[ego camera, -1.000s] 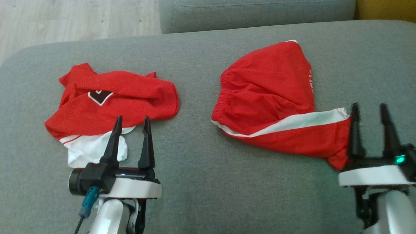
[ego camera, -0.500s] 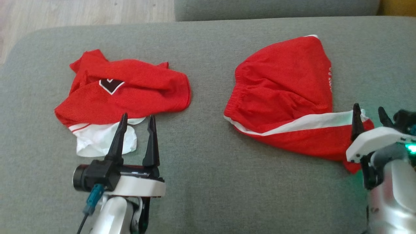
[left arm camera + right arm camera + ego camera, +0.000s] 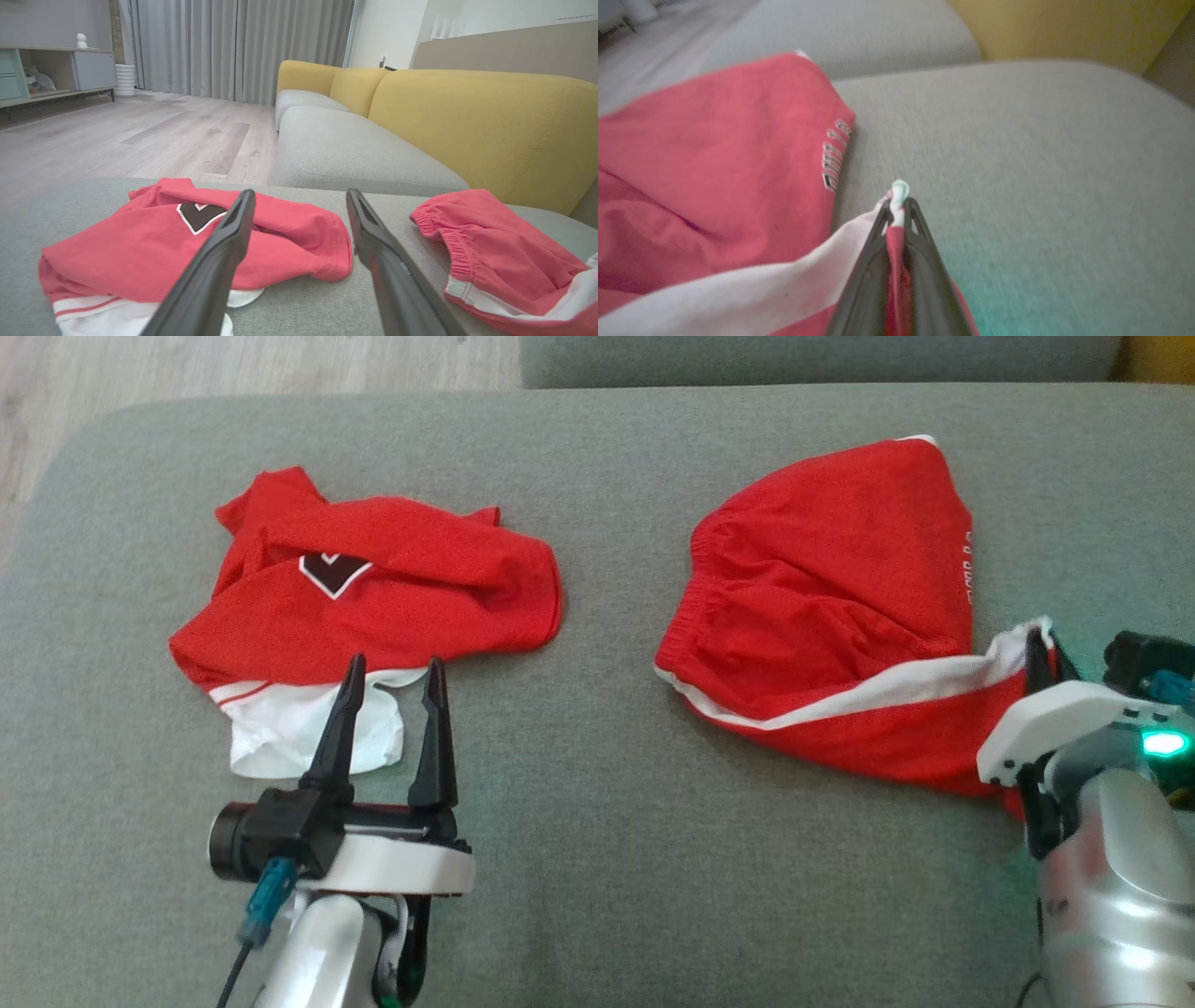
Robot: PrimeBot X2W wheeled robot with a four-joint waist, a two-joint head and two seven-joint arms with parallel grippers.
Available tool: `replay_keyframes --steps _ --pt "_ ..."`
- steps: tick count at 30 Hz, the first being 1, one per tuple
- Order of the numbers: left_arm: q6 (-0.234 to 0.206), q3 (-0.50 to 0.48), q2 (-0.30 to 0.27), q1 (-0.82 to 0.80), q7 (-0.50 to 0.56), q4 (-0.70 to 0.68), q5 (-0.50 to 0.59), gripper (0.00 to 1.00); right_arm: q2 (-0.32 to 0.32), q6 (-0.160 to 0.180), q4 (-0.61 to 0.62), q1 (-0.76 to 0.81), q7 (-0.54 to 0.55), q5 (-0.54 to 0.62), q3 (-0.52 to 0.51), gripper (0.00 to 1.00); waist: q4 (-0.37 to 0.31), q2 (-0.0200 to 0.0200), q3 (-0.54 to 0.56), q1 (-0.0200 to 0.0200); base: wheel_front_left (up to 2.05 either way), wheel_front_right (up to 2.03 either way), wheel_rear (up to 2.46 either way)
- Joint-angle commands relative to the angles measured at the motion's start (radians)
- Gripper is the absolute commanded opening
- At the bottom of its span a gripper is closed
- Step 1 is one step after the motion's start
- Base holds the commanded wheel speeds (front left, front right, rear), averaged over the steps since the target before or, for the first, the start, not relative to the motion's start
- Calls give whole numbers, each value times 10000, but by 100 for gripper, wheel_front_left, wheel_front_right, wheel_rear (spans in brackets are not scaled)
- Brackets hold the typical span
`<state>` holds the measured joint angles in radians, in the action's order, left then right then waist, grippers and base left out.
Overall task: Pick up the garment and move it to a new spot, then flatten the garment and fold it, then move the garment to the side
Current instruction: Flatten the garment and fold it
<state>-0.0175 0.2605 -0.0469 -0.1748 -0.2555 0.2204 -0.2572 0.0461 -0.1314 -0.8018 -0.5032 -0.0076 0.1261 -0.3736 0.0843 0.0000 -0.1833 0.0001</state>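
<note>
The red shorts lay rumpled on the grey sofa cushion: thin, limp cloth, surely light. The right end effector was pinched shut on their white-striped hem corner, a sensible hold. The left end effector hung open near the red shirt.

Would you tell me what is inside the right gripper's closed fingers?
The right gripper pinches a corner of the red fabric shorts with a white side stripe; a bit of white hem pokes out at the tip. How deep the cloth reaches between the fingers is covered.
</note>
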Motion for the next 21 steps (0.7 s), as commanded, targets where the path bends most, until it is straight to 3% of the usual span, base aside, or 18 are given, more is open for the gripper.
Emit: replay_keyframes --steps 1,9,12,19,20,21 --pt "-54 -337 -33 -287 -63 -275 -24 100 41 7 482 -271 -594 65 478 0 -102 0 99 -1 0 0 0" --pt "-106 -538 -33 -24 -63 -306 -18 100 41 7 2566 1201 -2085 -954 2652 0 -652 0 577 -1 0 0 0" --pt "-124 -633 -33 74 -63 -348 -5 100 41 7 3860 2272 -2094 -1357 3518 0 -892 0 717 -1 0 0 0" --pt "-130 -794 -33 235 -63 -419 -28 100 440 7 6250 4361 -1463 -1780 4474 0 -1324 0 863 -1 0 0 0" --pt "-118 -800 -33 242 -63 -416 -26 100 528 7 6558 4631 -1391 -1866 4523 13 -1370 0 854 -1 0 0 0" --pt "-92 -791 -33 236 -63 -405 -19 100 606 7 6820 4878 -1349 -1927 4553 39 -1402 0 848 -1 0 0 0"
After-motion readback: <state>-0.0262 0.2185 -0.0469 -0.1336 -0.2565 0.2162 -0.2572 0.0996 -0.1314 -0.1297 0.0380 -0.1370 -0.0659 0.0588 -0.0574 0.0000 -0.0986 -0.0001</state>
